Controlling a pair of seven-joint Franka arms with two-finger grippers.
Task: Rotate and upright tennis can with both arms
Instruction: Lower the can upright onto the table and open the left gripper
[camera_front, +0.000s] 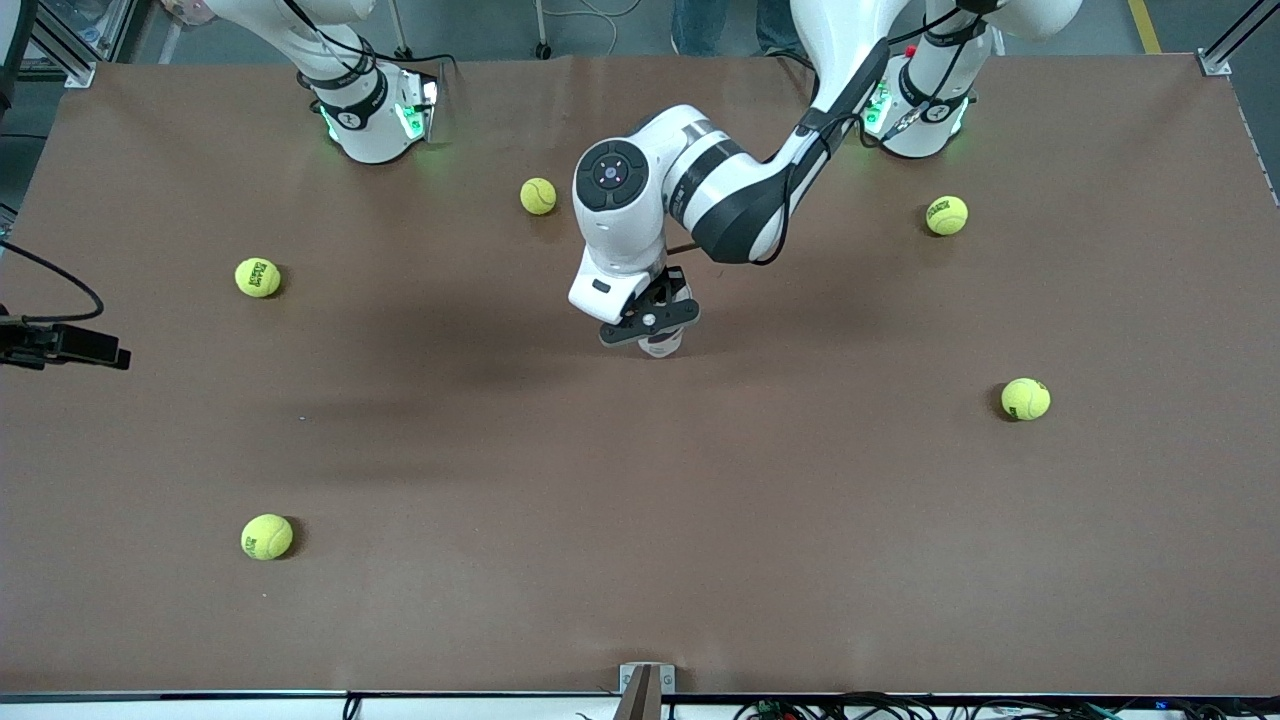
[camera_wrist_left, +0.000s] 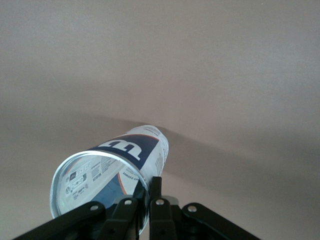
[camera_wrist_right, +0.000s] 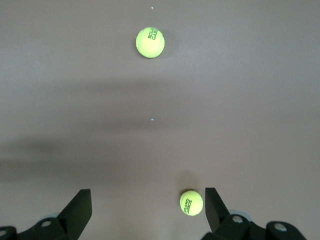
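Brown table (camera_front: 500, 450) — left gripper (camera_front: 650, 322) clamped on tennis can's (camera_wrist_left: 115, 170) open rim; right gripper (camera_wrist_right: 147, 210) spread wide, empty.

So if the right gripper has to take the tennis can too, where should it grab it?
Probably the labelled body below the open rim, pinched across its round width from the side. The left gripper is already shut on the rim of the tennis can, while the right gripper waits open over bare table.

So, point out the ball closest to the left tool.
The ball between the arm bases, just above the left tool in the front view; the other four balls lie out toward the table's ends.
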